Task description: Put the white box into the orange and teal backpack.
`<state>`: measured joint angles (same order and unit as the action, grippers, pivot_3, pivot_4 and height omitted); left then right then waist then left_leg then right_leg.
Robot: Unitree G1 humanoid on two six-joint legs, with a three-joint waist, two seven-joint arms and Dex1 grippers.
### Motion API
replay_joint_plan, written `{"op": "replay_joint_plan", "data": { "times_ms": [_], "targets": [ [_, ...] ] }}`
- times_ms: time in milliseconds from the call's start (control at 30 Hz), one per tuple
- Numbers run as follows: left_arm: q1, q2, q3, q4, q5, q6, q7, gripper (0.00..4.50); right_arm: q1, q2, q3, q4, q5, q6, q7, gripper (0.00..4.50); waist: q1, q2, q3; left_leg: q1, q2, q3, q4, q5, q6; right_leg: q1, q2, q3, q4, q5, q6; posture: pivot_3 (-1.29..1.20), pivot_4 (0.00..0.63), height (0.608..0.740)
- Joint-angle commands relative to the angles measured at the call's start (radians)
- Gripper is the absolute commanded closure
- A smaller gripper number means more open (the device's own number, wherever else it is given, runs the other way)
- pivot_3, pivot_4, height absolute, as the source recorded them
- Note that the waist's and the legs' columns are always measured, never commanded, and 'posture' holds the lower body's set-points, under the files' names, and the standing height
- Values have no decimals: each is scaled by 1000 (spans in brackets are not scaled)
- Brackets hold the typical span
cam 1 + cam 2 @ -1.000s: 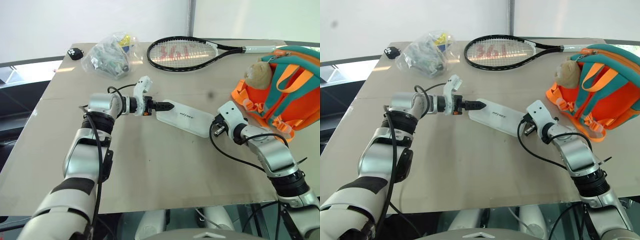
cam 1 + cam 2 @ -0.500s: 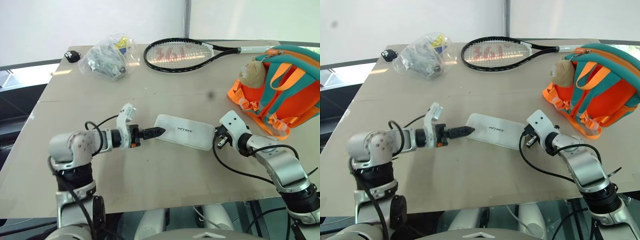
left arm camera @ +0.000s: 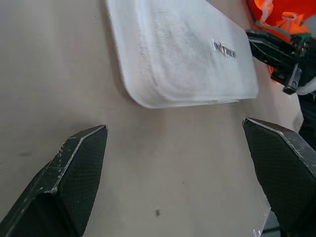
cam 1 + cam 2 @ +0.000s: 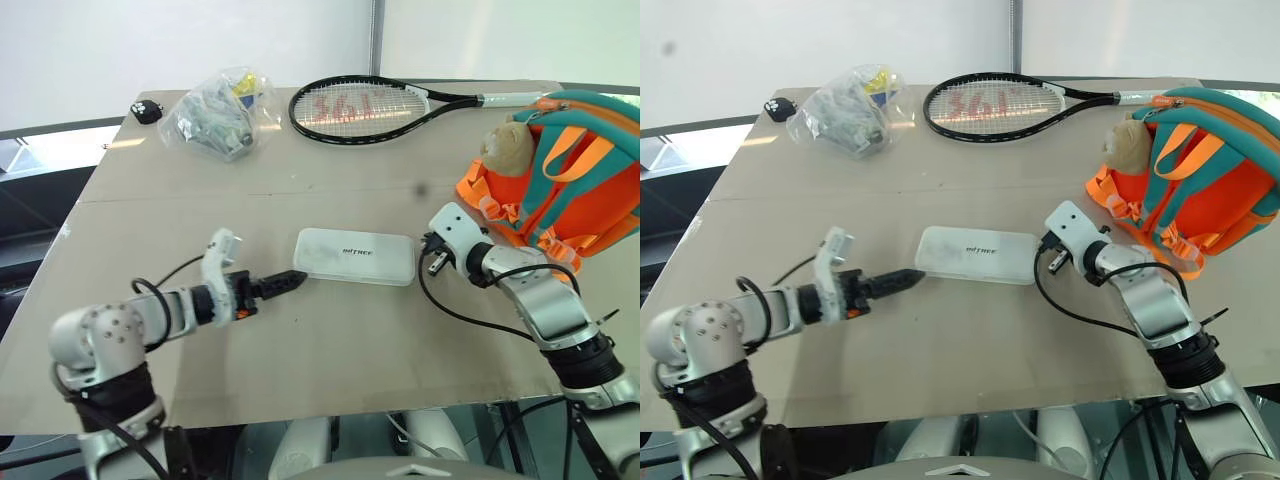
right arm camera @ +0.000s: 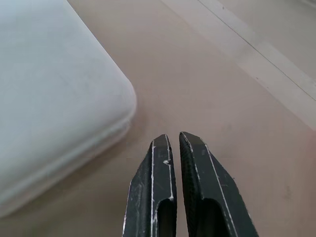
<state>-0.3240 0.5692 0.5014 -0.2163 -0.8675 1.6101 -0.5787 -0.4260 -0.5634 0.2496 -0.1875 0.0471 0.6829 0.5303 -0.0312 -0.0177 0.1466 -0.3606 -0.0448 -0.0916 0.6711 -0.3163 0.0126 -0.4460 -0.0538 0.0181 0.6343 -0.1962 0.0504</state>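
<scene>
The white box (image 4: pixel 355 257) lies flat on the table's middle, its dark lettering facing up. My left gripper (image 4: pixel 292 279) hovers low just off the box's near-left corner; the left wrist view shows it open wide, with the white box (image 3: pixel 173 59) beyond the fingertips (image 3: pixel 81 163) and not between them. My right gripper (image 5: pixel 174 137) is shut and empty, beside the right end of the white box (image 5: pixel 49 98). The orange and teal backpack (image 4: pixel 570 190) stands at the table's right edge, with a beige plush toy (image 4: pixel 507 147) on its front.
A tennis racket (image 4: pixel 365 105) lies at the back of the table. A clear plastic bag (image 4: pixel 215 112) of small items and a small black object (image 4: pixel 148 108) sit at the back left. The table's front edge (image 4: pixel 300 412) runs close below both arms.
My left gripper has drawn back toward the near left, away from the box's end. The box has turned from a slant to lie nearly square with the table edge. My right gripper stays at the box's right end.
</scene>
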Motion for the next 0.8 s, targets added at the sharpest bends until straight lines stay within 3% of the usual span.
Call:
{"op": "replay_joint_plan", "data": {
  "times_ms": [33,133,300,500,800],
  "targets": [
    [-52,149,-61,134,-3,-64,-133,0,29,-41,-76,-67,21,-18,35,4369,0,1,0,0,-1,0,0,0,0,0,0,0,0,0,0,0,150,740],
    [-131,217,-167,259,25,-117,-205,0,49,-56,-95,-103,34,1,53,4369,3,1,0,0,-1,1,-1,0,0,0,-1,1,-1,0,0,0,150,740],
    [-261,242,-321,421,65,-164,-301,0,57,-49,-88,-153,47,42,62,4369,2,0,0,0,-1,0,0,0,0,0,-1,1,-1,0,0,0,150,740],
    [-422,199,-532,648,172,-257,-427,0,51,-27,-26,-162,38,63,71,4369,-3,0,0,0,-3,0,0,0,0,0,-1,1,-1,0,0,0,150,740],
    [-476,127,-627,766,237,-314,-548,0,-35,23,101,-56,-32,18,83,4369,-6,0,0,0,-3,0,1,0,0,0,-1,1,1,0,0,0,150,740]
  ]
}}
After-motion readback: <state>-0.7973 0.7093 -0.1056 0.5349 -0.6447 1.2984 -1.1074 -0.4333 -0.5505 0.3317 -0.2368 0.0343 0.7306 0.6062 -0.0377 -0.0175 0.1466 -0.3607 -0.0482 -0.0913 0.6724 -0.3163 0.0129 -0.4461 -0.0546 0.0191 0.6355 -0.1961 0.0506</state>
